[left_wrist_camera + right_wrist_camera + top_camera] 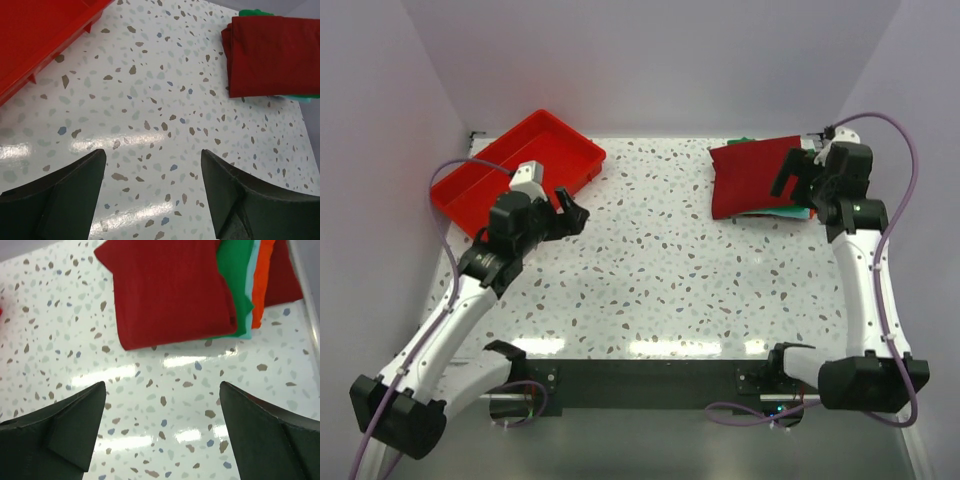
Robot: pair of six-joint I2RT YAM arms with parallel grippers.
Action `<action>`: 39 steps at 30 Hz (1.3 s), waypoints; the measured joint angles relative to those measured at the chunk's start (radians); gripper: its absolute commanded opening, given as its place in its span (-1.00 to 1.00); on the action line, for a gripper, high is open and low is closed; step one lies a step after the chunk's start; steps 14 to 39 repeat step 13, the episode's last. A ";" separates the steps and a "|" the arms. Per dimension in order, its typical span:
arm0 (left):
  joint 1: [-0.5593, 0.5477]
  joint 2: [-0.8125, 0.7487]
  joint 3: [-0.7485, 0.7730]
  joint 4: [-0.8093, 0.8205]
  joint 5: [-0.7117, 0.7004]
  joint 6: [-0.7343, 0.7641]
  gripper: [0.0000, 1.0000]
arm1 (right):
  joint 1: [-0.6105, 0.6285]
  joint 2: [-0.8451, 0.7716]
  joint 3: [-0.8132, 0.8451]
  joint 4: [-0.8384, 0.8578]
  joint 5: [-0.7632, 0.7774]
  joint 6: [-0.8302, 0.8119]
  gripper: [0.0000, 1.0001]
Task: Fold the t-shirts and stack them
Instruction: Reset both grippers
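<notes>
A folded maroon t-shirt (752, 175) lies on top of a stack at the table's far right. Under it show edges of a green shirt (235, 285), an orange shirt (262, 277) and a dark red one (282, 280). The maroon shirt also shows in the left wrist view (274, 55) and the right wrist view (167, 290). My right gripper (798, 176) is open and empty, held above the stack's right part. My left gripper (570, 209) is open and empty over the table's left side, far from the stack.
A bright red plastic tray (520, 170) sits at the far left, just behind the left gripper; its edge shows in the left wrist view (40, 40). The speckled tabletop (650, 280) lies between the arms. Walls close in on both sides and the back.
</notes>
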 measured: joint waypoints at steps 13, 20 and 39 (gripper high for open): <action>0.000 -0.340 -0.069 -0.191 -0.199 -0.016 0.70 | 0.000 -0.327 -0.342 0.022 -0.155 -0.022 0.98; 0.000 -0.340 -0.069 -0.191 -0.199 -0.016 0.70 | 0.000 -0.327 -0.342 0.022 -0.155 -0.022 0.98; 0.000 -0.340 -0.069 -0.191 -0.199 -0.016 0.70 | 0.000 -0.327 -0.342 0.022 -0.155 -0.022 0.98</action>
